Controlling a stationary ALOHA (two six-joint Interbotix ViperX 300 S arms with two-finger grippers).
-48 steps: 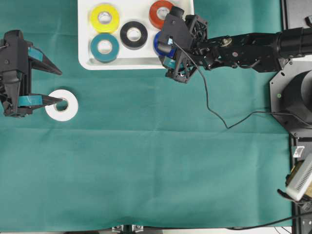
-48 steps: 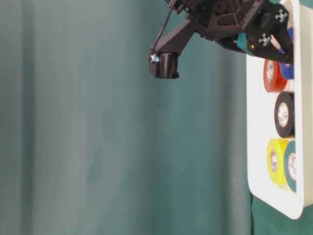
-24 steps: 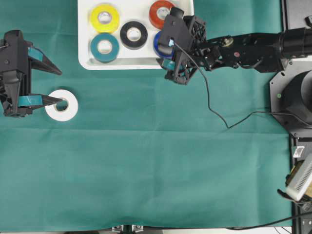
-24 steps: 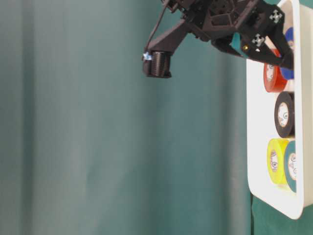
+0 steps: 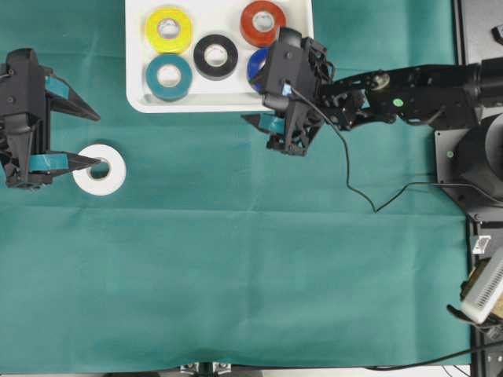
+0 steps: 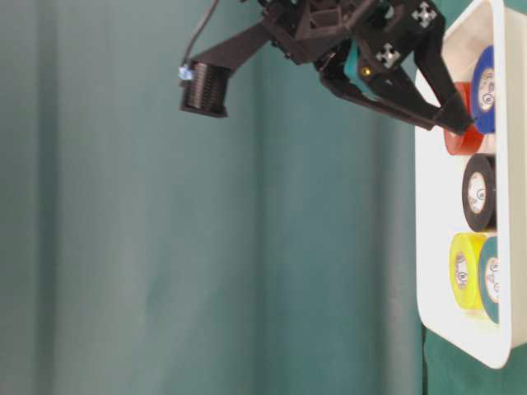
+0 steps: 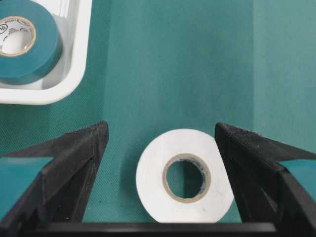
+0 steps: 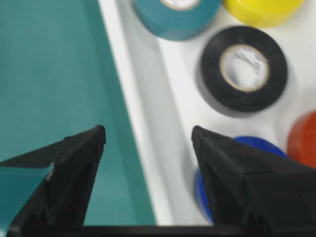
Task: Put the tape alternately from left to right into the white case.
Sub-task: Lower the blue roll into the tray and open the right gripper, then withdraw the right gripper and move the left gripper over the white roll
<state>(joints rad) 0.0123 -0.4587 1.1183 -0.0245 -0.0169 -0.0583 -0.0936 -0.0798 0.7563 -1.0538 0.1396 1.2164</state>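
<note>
The white tape (image 5: 100,170) lies flat on the green cloth at the left. My left gripper (image 5: 85,139) stands open around it; in the left wrist view the white tape (image 7: 185,175) sits between the fingers, nearer the right one. The white case (image 5: 141,100) at the top holds yellow (image 5: 168,29), teal (image 5: 168,75), black (image 5: 216,56), red (image 5: 262,23) and blue (image 5: 256,67) rolls. My right gripper (image 5: 257,98) is open and empty over the case's front rim (image 8: 143,148), with the blue roll (image 8: 201,193) beside its right finger.
The green cloth (image 5: 236,259) covers the table. A black cable (image 5: 346,177) hangs from the right arm across the cloth. The right arm's base (image 5: 479,157) and other equipment stand at the right edge.
My right gripper has drawn back and up from the blue roll to the case's front rim, staying open. The blue roll stays in the case. The left gripper and the white tape have not moved.
</note>
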